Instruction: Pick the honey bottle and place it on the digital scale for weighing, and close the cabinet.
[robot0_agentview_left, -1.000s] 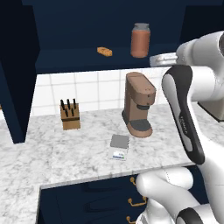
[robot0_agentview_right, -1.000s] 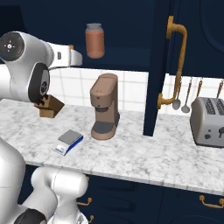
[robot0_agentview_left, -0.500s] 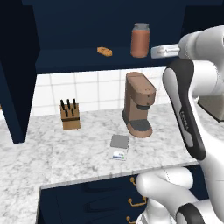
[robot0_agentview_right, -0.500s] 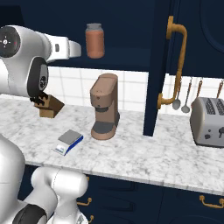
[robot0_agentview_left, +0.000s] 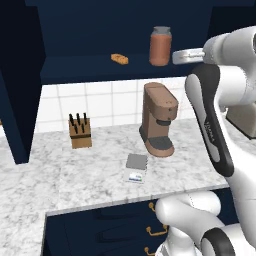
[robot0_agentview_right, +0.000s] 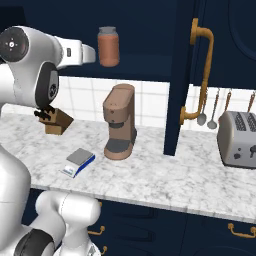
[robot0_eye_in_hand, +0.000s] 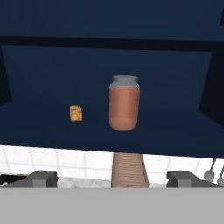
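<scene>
Up on the open cabinet's shelf, the honey bottle is standing upright, with a small orange lump lying well to its left. Directly below, the coffee machine is sitting on the marble counter, the digital scale lying just in front of it and a knife block standing off to the left. Level with the bottle but apart from it, the gripper is holding its fingers spread wide, gripping nothing. A toaster is resting far right.
</scene>
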